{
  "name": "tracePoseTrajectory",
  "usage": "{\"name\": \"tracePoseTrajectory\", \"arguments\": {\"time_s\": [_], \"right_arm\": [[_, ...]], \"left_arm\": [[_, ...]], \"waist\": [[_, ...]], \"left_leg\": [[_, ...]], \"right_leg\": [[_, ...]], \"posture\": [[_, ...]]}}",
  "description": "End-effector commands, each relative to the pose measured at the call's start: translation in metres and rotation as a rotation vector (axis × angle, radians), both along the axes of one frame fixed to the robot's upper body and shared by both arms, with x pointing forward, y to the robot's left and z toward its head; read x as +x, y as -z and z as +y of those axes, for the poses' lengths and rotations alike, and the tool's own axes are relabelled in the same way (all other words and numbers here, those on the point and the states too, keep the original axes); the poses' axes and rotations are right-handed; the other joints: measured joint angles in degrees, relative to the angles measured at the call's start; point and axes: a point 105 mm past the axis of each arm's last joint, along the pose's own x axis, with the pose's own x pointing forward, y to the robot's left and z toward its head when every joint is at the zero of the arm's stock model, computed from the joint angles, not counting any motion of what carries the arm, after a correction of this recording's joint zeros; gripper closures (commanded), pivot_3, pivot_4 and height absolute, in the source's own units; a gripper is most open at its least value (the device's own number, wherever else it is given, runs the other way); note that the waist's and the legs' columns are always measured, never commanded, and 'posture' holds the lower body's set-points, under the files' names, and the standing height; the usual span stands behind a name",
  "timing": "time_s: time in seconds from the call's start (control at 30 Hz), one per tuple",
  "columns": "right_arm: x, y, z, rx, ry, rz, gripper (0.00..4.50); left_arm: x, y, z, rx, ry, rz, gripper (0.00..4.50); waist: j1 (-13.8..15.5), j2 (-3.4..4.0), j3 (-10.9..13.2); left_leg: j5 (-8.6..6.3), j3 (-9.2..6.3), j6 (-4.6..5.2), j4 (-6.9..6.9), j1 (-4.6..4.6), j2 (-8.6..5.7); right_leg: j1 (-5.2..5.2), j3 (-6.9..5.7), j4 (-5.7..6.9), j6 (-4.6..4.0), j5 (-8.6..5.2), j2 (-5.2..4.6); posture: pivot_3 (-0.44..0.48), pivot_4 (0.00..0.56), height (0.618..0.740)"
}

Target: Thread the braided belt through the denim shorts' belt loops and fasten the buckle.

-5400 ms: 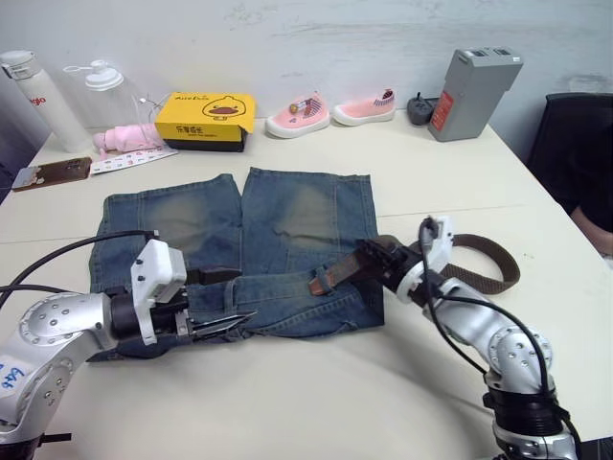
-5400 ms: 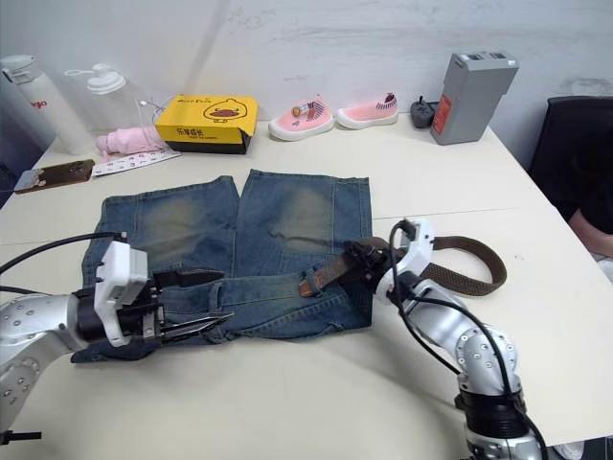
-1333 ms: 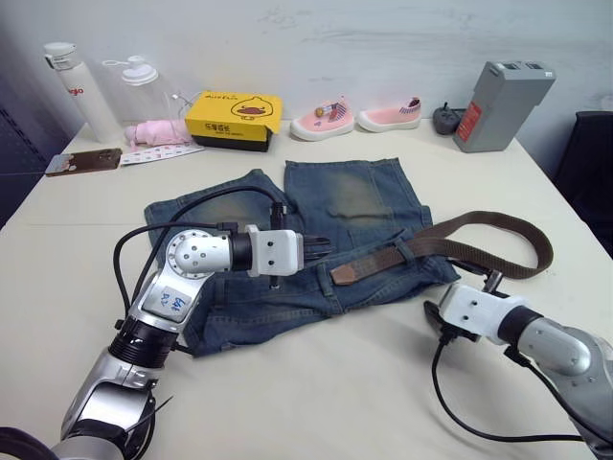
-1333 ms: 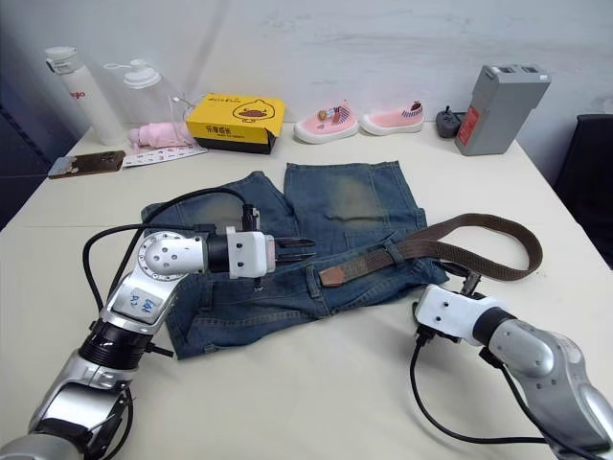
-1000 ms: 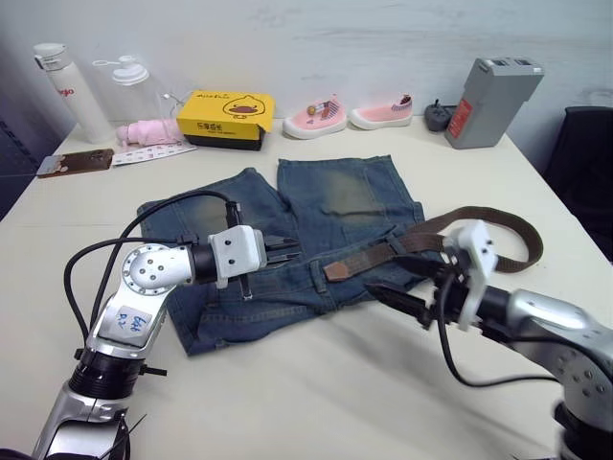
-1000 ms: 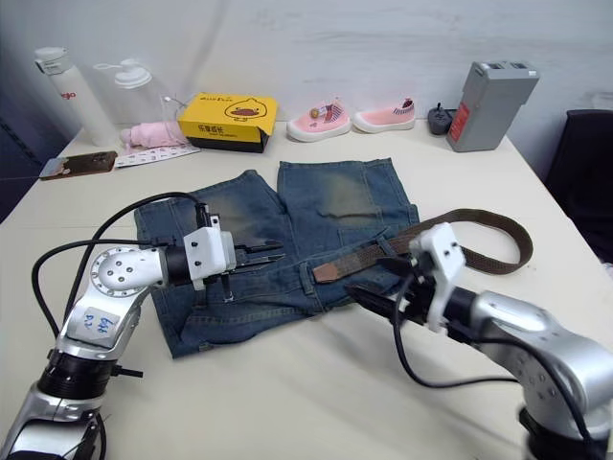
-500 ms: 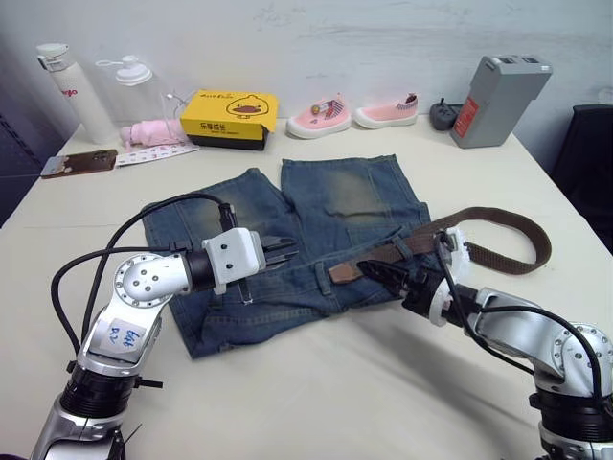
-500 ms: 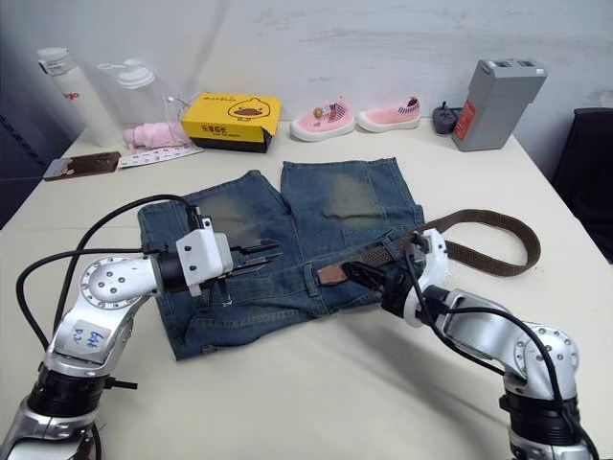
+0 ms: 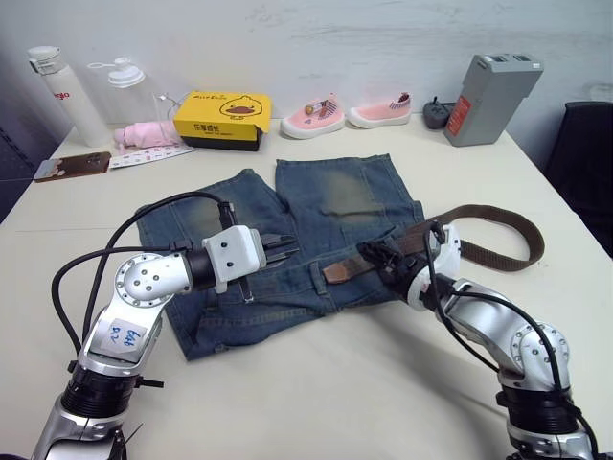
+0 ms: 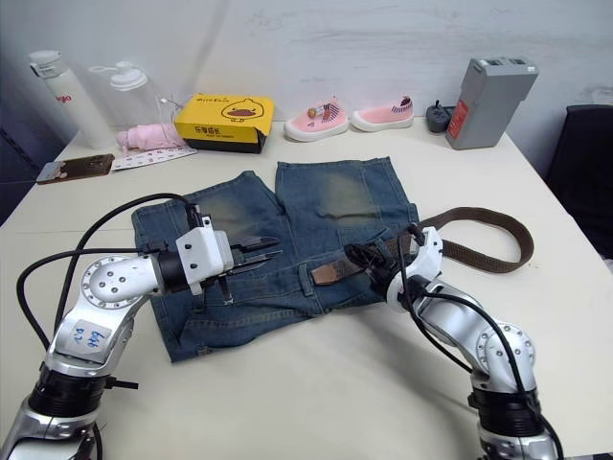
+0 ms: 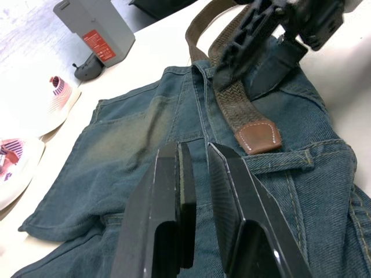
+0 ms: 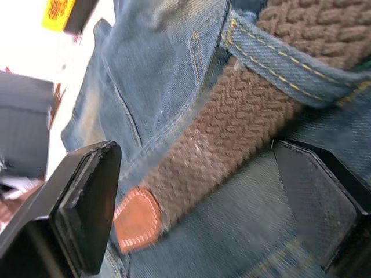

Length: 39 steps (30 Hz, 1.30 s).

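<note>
Braided belt (image 12: 232, 156) lies across denim shorts (image 9: 335, 201), between the right gripper's (image 12: 197, 197) wide-open jaws. Left gripper (image 11: 197, 168), jaws slightly parted and empty, hovers over the shorts near the belt's tip.

The denim shorts (image 9: 316, 220) are showing mid-blue cloth with faded, yellowish-grey patches on both legs and pale tan stitching along seams and waistband. The braided belt (image 12: 243, 121) is presenting a dark-brown woven herringbone texture between the right gripper's (image 12: 197, 191) black fingers, ending in a smooth orange-tan leather tip with light stitching. A belt loop (image 12: 290, 72) crossing the strap is showing blue denim with yellow thread. The left gripper (image 11: 197, 191) is showing glossy black fingers beyond a white wrist housing. Far beyond both grippers, a yellow box (image 9: 222, 119) with black print, two pink shoes (image 9: 350, 110) and a grey case (image 9: 490, 84) bearing a red label are showing.
</note>
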Motion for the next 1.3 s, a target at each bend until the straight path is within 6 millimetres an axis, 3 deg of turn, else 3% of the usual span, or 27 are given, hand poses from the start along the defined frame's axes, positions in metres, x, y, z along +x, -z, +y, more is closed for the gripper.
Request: {"name": "tracePoseTrajectory", "arguments": {"time_s": [0.03,0.13,0.43,0.53,0.67,0.93,1.13,1.3], "right_arm": [[0.001,-0.001,0.007,0.094,0.065,0.002,0.03],[0.004,0.003,0.004,0.129,0.105,0.011,0.63],[0.008,0.002,0.008,0.229,0.142,-0.017,4.39],[0.008,-0.004,0.011,0.27,0.134,-0.05,4.39],[0.003,-0.028,0.017,0.389,0.086,-0.154,4.39],[-0.017,-0.036,0.03,0.478,-0.017,-0.155,4.39],[-0.016,-0.02,0.019,0.425,-0.006,-0.087,4.39],[-0.01,0.001,0.022,0.333,0.002,-0.017,4.39]], "left_arm": [[-0.003,-0.012,0.0,-0.007,0.003,-0.049,3.74],[-0.004,-0.01,0.0,-0.005,0.004,-0.044,3.74],[-0.005,-0.01,0.002,-0.004,-0.003,-0.039,3.74],[-0.005,-0.01,0.004,-0.014,-0.011,-0.03,3.74],[-0.002,-0.014,0.015,-0.076,-0.059,0.014,3.74],[-0.002,-0.015,0.033,-0.119,-0.126,0.067,3.74],[0.0,-0.014,0.03,-0.111,-0.124,0.065,3.74],[-0.001,-0.012,0.028,-0.107,-0.118,0.064,3.74]], "waist": [[0.0,0.01,0.0],[-0.1,0.07,0.0],[-0.2,0.21,0.0],[-0.2,0.23,0.0],[-0.4,0.27,0.0],[-0.6,0.29,0.1],[-0.6,0.3,0.1],[-0.6,0.3,0.1]], "left_leg": [[0.0,-0.06,0.0,0.0,0.0,-0.01],[0.0,-0.14,0.0,0.0,0.02,-0.02],[0.0,-0.17,0.0,-0.03,0.05,-0.02],[0.0,-0.21,0.0,-0.04,0.05,-0.02],[0.0,-0.24,0.0,-0.05,0.08,-0.02],[0.0,-0.35,0.0,-0.08,0.1,-0.02],[-0.01,-0.33,0.0,-0.08,0.1,-0.02],[-0.01,-0.31,0.0,-0.08,0.1,-0.01]], "right_leg": [[0.01,0.0,0.02,0.0,0.0,0.03],[0.01,0.01,0.05,0.0,0.0,0.11],[-0.04,0.01,0.12,0.0,0.0,0.18],[-0.04,0.02,0.14,0.0,0.0,0.2],[-0.05,0.03,0.16,0.0,0.0,0.24],[-0.06,0.08,0.23,0.0,0.0,0.29],[-0.05,0.1,0.2,-0.01,0.0,0.29],[-0.05,0.09,0.19,-0.01,0.0,0.25]], "posture": [[0.0,0.15,0.618],[0.0,0.15,0.618],[0.0,0.15,0.618],[0.0,0.15,0.618],[0.0,0.15,0.618],[0.0,0.15,0.618],[0.0,0.15,0.618],[0.0,0.15,0.618]]}}
